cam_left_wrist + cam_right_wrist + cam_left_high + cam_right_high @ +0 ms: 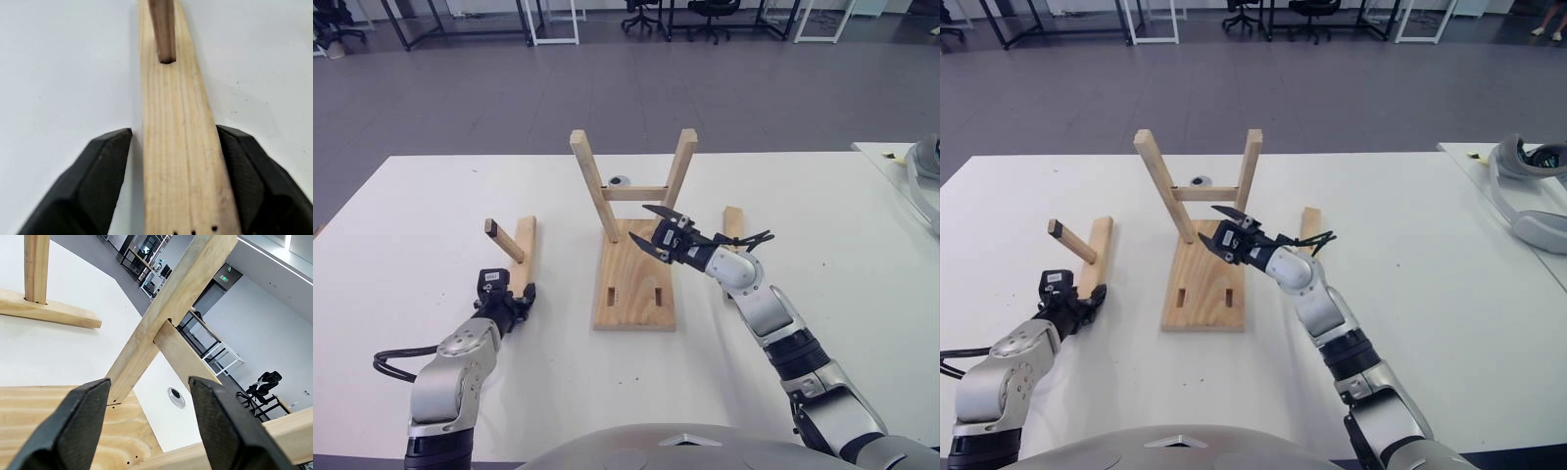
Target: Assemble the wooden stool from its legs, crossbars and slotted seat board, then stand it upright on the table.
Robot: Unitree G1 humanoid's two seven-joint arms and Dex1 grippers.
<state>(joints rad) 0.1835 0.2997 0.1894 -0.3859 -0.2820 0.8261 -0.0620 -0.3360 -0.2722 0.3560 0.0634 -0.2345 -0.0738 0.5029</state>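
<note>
The slotted seat board (636, 284) lies flat mid-table. From its far end rise two legs (592, 186) joined by a crossbar (634, 193). My right gripper (659, 235) is open just above the board, its fingers (88, 426) near the base of the right-hand leg without touching it. To the left, a loose leg (524, 240) lies flat with a short crossbar (504, 241) sticking up from it. My left gripper (523, 298) is open around its near end (181, 147). Another loose leg (734, 225) lies right of the board.
A small round object (620, 181) sits on the table behind the upright legs. A white headset (1528, 186) lies on the neighbouring table at the right. A black cable (396, 362) loops beside my left arm near the front edge.
</note>
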